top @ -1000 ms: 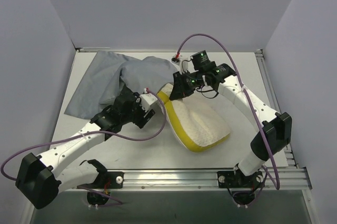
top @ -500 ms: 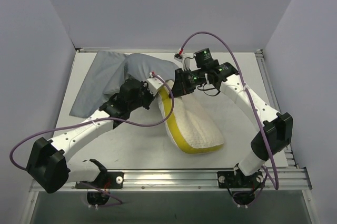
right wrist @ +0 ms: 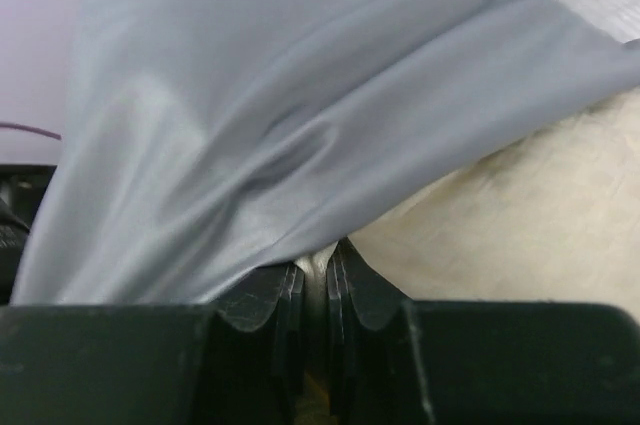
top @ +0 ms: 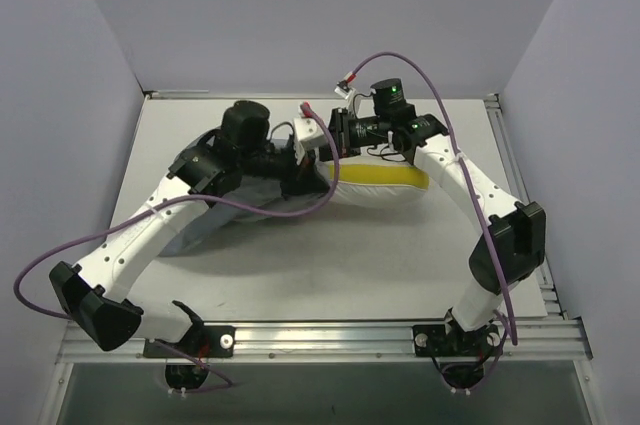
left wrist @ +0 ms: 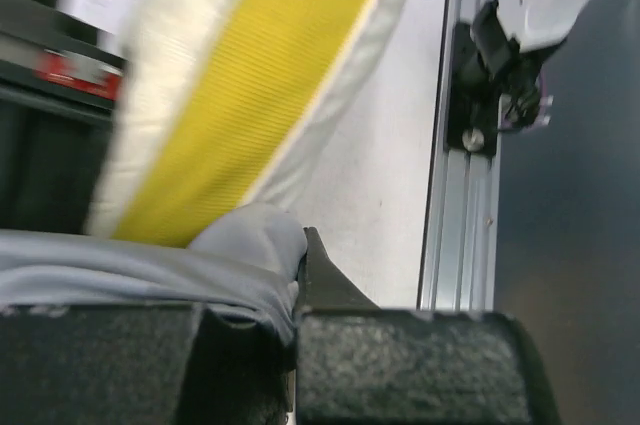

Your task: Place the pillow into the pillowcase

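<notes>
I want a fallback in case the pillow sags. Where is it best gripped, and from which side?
Grip the pillow at its bare right end, coming from above and pinching across the yellow edge. It stands on edge with the yellow strip up. The pillowcase drapes over its left end, so the right end looks like the only free part.

White arm links (top: 140, 237) with black joints (top: 245, 125), thin purple cables (top: 436, 95) and green indicator lights (top: 394, 89).

Robot lab cell, plain walls (top: 300, 15), aluminium-railed table (top: 350, 265)

pale lavender walls (top: 300, 5) around a white table (top: 330, 265) with aluminium frame rails (top: 330, 330)
</notes>
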{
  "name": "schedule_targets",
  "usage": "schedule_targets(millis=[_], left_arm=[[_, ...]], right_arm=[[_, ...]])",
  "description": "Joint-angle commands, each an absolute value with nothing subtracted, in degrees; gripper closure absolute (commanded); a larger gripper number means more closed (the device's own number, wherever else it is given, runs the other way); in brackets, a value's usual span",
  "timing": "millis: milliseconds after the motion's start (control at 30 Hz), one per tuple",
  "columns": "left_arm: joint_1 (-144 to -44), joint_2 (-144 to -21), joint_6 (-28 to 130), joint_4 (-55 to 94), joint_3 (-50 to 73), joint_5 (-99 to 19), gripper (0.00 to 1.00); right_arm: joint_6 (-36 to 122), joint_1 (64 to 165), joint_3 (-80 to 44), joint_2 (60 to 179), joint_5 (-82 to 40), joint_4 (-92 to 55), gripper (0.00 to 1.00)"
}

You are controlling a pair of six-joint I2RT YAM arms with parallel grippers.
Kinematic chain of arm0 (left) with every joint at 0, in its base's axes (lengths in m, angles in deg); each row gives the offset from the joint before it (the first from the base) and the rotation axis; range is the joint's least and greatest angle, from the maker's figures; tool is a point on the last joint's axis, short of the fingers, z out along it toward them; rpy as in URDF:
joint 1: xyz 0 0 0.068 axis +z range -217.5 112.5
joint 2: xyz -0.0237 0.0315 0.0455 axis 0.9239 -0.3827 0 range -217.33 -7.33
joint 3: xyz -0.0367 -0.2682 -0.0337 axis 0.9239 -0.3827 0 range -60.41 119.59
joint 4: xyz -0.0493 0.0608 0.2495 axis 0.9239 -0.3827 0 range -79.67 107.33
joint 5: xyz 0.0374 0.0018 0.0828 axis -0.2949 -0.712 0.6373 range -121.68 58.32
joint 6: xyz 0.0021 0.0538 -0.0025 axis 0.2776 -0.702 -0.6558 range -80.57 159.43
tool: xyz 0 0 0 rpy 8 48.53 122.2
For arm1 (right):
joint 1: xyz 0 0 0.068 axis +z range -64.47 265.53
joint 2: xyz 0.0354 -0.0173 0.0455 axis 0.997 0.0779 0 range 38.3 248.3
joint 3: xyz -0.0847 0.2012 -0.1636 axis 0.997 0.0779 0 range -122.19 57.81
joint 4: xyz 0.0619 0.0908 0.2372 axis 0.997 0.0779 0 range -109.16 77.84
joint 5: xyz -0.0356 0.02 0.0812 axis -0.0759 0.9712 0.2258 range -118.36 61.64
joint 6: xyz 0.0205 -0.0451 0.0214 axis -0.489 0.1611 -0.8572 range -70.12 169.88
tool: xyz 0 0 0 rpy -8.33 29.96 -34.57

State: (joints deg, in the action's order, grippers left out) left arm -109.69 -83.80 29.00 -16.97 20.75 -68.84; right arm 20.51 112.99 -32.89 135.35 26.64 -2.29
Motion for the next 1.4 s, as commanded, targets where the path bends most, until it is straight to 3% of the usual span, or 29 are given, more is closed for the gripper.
schedule_targets(millis=[0,100,300,433,667,767,867,900,1000,1067,1133,1167,1200,1300,1367], left_arm=[[-102.86,-86.24,36.43,-15.01,31.15,-85.46,1.00],[-102.04,-88.97,37.94,-15.54,36.09,-86.61,1.00],[-102.83,-89.87,37.33,-14.84,30.48,-84.95,1.00],[-104.06,-90.56,33.20,-13.00,30.11,-78.79,1.00],[-104.23,-100.05,26.00,-15.36,44.70,-78.08,1.00],[-108.00,-97.96,20.20,-19.39,38.93,-78.17,1.00],[-112.22,-94.00,14.49,-23.44,26.66,-75.64,1.00],[-113.02,-92.17,13.43,-24.67,23.47,-74.67,0.96],[-114.25,-88.04,12.27,-25.29,12.30,-74.13,0.52],[-114.08,-84.09,15.34,-25.21,6.94,-75.96,0.31],[-114.08,-81.35,20.06,-25.29,5.16,-77.81,0.24],[-113.47,-78.73,21.66,-25.21,4.89,-78.52,0.22],[-113.12,-77.66,23.25,-25.12,5.85,-79.31,0.22],[-107.07,-76.15,29.92,-23.89,10.40,-80.53,0.20],[-99.89,-78.42,34.76,-23.10,13.58,-80.98,0.20]], right_arm=[[6.93,111.99,-27.48,132.79,29.73,-23.40,1.00],[2.50,112.16,-24.11,132.43,30.62,-26.89,1.00],[10.40,111.28,-22.17,130.59,27.02,-21.28,1.00],[11.38,109.09,-26.21,131.11,27.19,-20.04,1.00],[14.01,103.99,-39.83,133.13,25.52,-19.42,1.00],[18.14,104.95,-40.72,132.78,26.04,-16.17,1.00],[25.57,108.89,-32.83,131.20,25.44,-13.45,1.00],[27.79,110.30,-29.94,130.24,24.82,-12.57,1.00],[34.83,115.23,-16.67,129.88,21.30,-12.30,1.00],[36.95,118.12,-9.10,130.67,20.51,-13.09,1.00],[37.39,119.27,-4.19,132.86,21.03,-15.81,1.00],[37.74,119.80,-3.55,133.56,20.95,-15.90,0.91],[38.18,120.07,-3.45,134.53,21.03,-14.77,0.69],[39.33,117.54,-4.86,131.30,20.16,-9.50,0.26],[39.51,113.77,-5.99,125.52,20.59,-6.70,0.13]])
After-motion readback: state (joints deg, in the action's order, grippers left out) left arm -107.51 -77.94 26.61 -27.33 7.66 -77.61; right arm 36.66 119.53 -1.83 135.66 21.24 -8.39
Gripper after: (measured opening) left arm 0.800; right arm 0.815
